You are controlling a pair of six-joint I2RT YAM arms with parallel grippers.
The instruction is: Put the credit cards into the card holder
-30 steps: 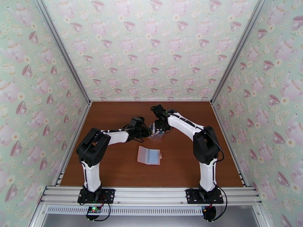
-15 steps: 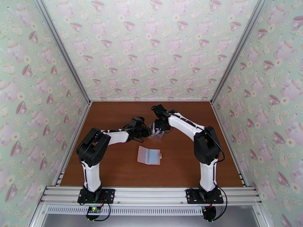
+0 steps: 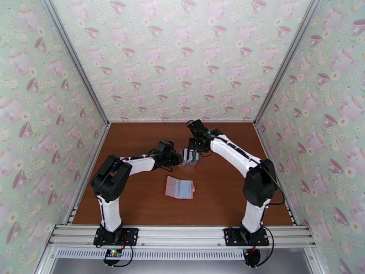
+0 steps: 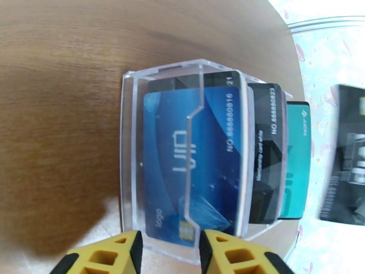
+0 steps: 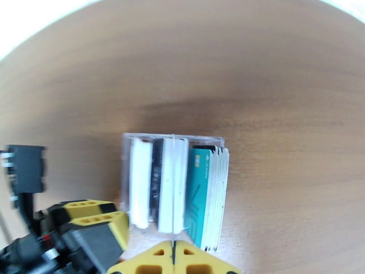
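Note:
The credit cards stand in a clear slotted rack [image 3: 188, 160]. Through its wall I see a blue card [image 4: 191, 156], a black card [image 4: 267, 151] and a teal card [image 4: 296, 160]. From above the teal card [image 5: 198, 192] fronts a thin stack. My left gripper [image 4: 169, 252] pinches the rack's near bottom edge between its yellow fingers [image 4: 130, 254]; it reaches the rack from the left [image 3: 179, 158]. My right gripper [image 5: 173, 259] is shut with a black card between its fingers, and hangs just above the rack [image 3: 195, 150]. The pink card holder [image 3: 179, 187] lies open on the table, nearer the bases.
The brown table [image 3: 137, 142] is boxed in by teacup-patterned walls on three sides. A metal rail [image 3: 182, 234] carrying both arm bases runs along the near edge. The left gripper's body [image 5: 68, 238] sits close beside the rack's left wall.
My right gripper has shut fully and lifted up and back from the rack, its elbow swinging right. The left arm, rack and card holder have stayed put.

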